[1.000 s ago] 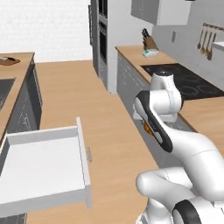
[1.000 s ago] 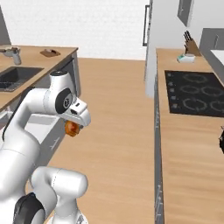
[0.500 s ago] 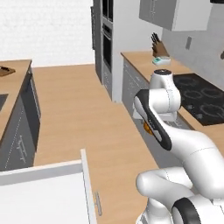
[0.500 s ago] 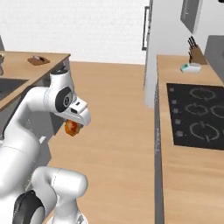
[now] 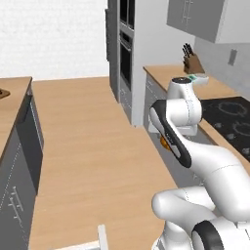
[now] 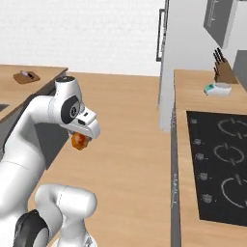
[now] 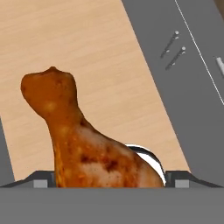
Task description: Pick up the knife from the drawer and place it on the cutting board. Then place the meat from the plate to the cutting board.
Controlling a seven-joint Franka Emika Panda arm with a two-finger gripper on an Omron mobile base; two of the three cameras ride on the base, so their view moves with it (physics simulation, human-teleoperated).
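Whole scene was shifted across both base views vs a sec ago: the base had been driven/turned, not the things. The open drawer (image 5: 80, 243), big at lower left of the left base view before, was reduced to a white corner at the bottom edge. The hob (image 6: 219, 166) and knife block (image 6: 223, 70) were brought nearer in the right base view. Arm pose was kept approx the same, tucked in front of the body.

Meaning for the task, as a judgement: transport leg, w/ the meat (image 7: 87, 144) off the plate and being carried toward the board (image 6: 26, 76), which lay far off on the left tabletop (image 6: 41, 72). Placing was not yet done. Knife too small to be made out there.

The hand (image 6: 81, 141) was held wide, closed on the meat; no gap was seen.

Views: hand view gave the drumstick close up, bone end away from the cam, over floor and grey cabinet fronts; finger tips were seen on both sides of it. Right base view gave just an orange blob under the wrist, plus the board. Left base view showed an orange sliver (image 5: 165, 142) behind the forearm.
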